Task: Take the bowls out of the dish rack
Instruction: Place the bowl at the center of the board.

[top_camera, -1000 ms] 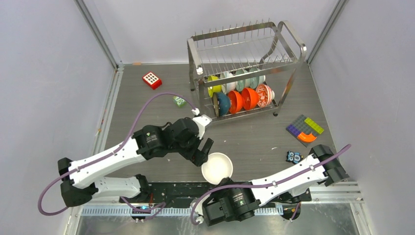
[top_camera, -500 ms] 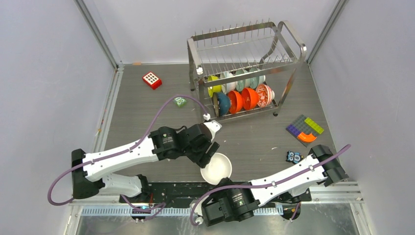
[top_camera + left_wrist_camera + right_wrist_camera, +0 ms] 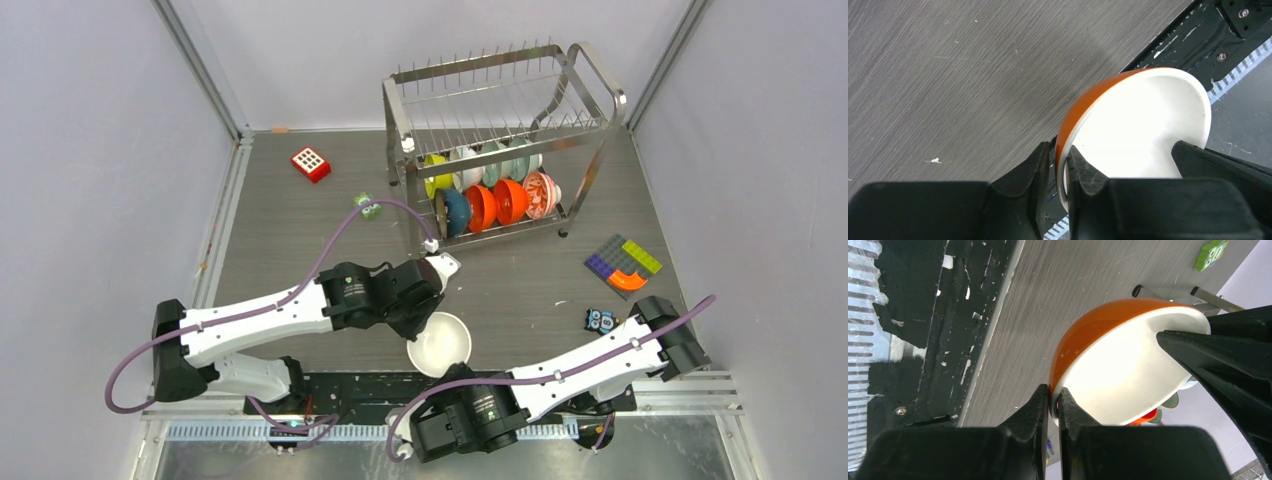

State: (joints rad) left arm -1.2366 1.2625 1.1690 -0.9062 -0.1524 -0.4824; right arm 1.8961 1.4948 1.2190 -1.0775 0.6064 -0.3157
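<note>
An orange bowl [image 3: 440,343] with a white inside hangs low over the table's near edge, held from two sides. My left gripper [image 3: 421,322] is shut on its rim; the left wrist view has the bowl [image 3: 1148,125] with the left gripper [image 3: 1058,160] pinching its edge. My right gripper [image 3: 445,372] is shut on the near rim, and the right wrist view shows that bowl [image 3: 1128,370] in the right gripper [image 3: 1054,400]. The dish rack [image 3: 500,90] stands at the back, with several bowls [image 3: 482,207] on edge in its lower tier.
A red block with white dots [image 3: 311,163] lies at the back left. A small green toy [image 3: 370,207] sits left of the rack. Flat toy bricks [image 3: 622,263] and a small blue toy [image 3: 600,320] lie on the right, near the right arm.
My left arm has moved down a little at the bowl and its jaws have closed on the rim. The bowl has shifted slightly. The right gripper has kept its grip.
</note>
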